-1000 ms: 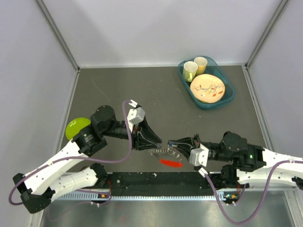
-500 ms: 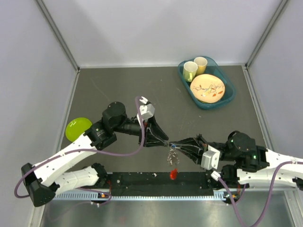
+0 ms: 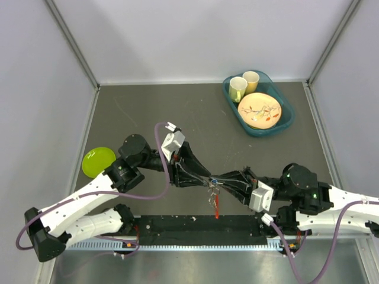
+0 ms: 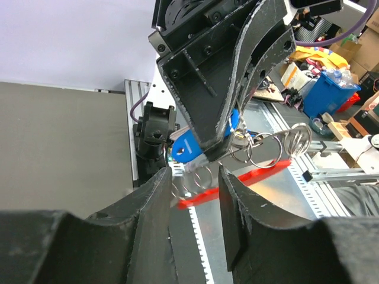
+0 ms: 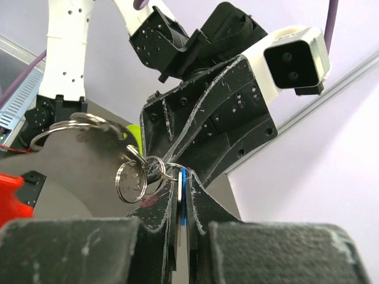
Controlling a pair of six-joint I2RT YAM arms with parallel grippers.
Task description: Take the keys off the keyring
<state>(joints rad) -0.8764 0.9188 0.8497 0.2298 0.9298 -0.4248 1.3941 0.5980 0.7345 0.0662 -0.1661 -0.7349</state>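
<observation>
The right jaws are closed tight on the blue key (image 5: pixel 183 198). Only a thin blue sliver of its head shows between the two fingers in the right wrist view. The left jaws meet them tip to tip from the other side. They stand a narrow gap apart, with blurred wire loops showing in that gap. Whether they actually pinch a loop cannot be told.

The keyring (image 3: pixel 213 188) is a short chain of thin silver loops. It hangs from the point where the two sets of jaws meet, just beside the blue key's head. The red key (image 3: pixel 217 206) dangles below the loops as the lowest part of the bunch. Its tip hangs well clear of the desk (image 3: pixel 148 112).

From above, the meeting point lies over the near middle of the dark grey desk. The left arm (image 3: pixel 77 201) reaches in from the left and the right arm (image 3: pixel 331 201) from the right.

A small green plate (image 3: pixel 98 161) sits at the desk's left edge, behind the left arm. A teal tray (image 3: pixel 290 121) stands well apart at the far right. It holds two pale cups (image 3: pixel 238 89) and a patterned plate (image 3: pixel 259 110).
</observation>
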